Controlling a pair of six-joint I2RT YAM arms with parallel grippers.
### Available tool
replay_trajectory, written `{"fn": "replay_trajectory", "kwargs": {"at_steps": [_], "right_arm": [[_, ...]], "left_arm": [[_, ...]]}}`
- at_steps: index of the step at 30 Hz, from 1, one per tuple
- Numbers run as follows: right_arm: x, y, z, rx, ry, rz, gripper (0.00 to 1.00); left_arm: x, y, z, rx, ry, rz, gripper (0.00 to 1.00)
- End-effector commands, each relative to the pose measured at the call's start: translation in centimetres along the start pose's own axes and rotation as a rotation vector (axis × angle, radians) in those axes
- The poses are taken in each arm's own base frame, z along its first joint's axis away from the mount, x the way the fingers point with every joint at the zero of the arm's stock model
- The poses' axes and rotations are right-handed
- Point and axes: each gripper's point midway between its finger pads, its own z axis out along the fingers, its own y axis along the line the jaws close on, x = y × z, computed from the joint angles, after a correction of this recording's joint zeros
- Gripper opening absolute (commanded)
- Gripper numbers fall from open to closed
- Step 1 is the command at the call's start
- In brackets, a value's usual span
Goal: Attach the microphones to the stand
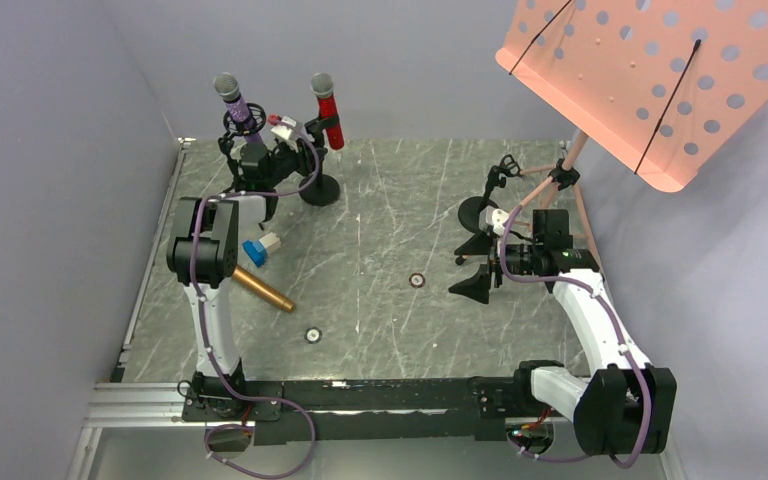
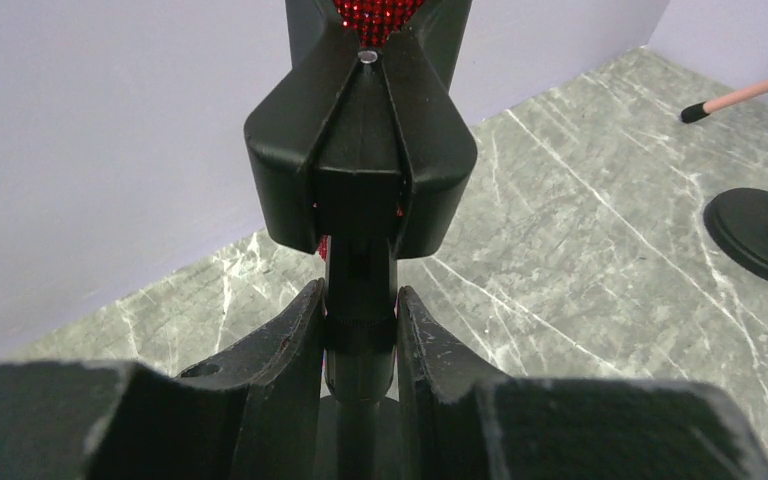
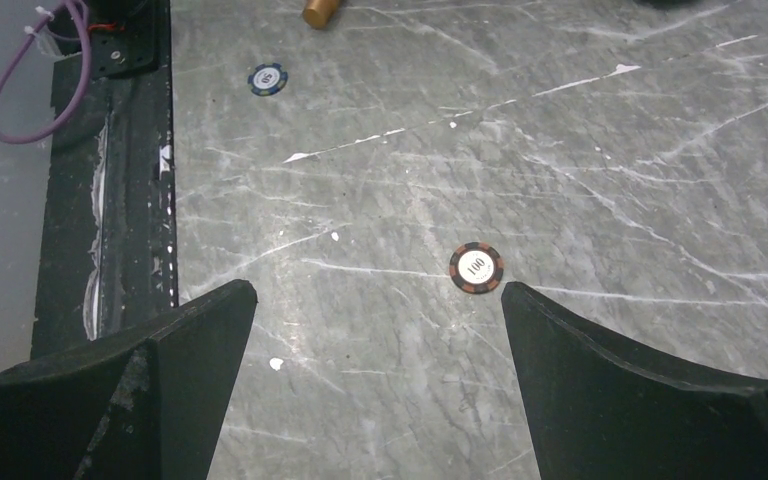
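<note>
So two of three look done: the purple mic (image 1: 232,100) and the red mic (image 1: 324,100) both sit upright in clips on separate mic stands (image 1: 320,190) at the far left corner of the desk (image 1: 380,200). The gold mic (image 1: 262,290) is the odd one out, lying flat on the desk right beside the left arm's elbow, with its long axis running diagonally from far-left to near-right. The left end effector (image 2: 360,335) is pinched narrow on a stand's black stem just under the red mic's clip, so it's busy even though that arm is by far the nearer one. The right end effector (image 3: 377,292) is spread wide with nothing in it, hovering over a poker chip (image 3: 476,268), well apart from the gold mic, which lies off to its left across the desk. There's a third stand (image 1: 475,213) near the right arm that looks free, so my guess is the gold one goes there.
</note>
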Motion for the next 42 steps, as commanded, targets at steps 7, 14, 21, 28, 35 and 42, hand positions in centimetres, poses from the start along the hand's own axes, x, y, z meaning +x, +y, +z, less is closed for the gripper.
{"fn": "replay_trajectory", "kwargs": {"at_steps": [7, 14, 21, 28, 35, 42], "right_arm": [[-1.7, 0.0, -0.1, -0.029, -0.036, -0.055, 1.0], [-1.7, -0.1, -0.2, -0.018, -0.034, -0.065, 1.0], [-1.4, -0.3, -0.3, -0.003, -0.02, -0.073, 1.0], [-1.1, -0.6, -0.3, 0.011, -0.003, -0.076, 1.0], [-1.0, -0.7, -0.4, 0.021, 0.003, -0.091, 1.0], [-0.8, -1.3, -1.1, 0.063, 0.011, -0.113, 1.0]], "left_arm": [[-3.8, -0.1, 0.4, 0.014, -0.136, 0.078, 0.0], [-2.1, -1.4, -2.1, -0.01, -0.105, 0.052, 0.14], [-1.9, -2.2, -3.2, -0.006, -0.09, 0.036, 0.56], [-3.4, -2.6, -5.1, -0.061, -0.118, 0.041, 0.86], [-3.1, -4.1, -9.3, -0.14, -0.129, 0.011, 0.99], [-2.3, -5.8, -15.3, -0.274, -0.166, -0.105, 0.99]]}}
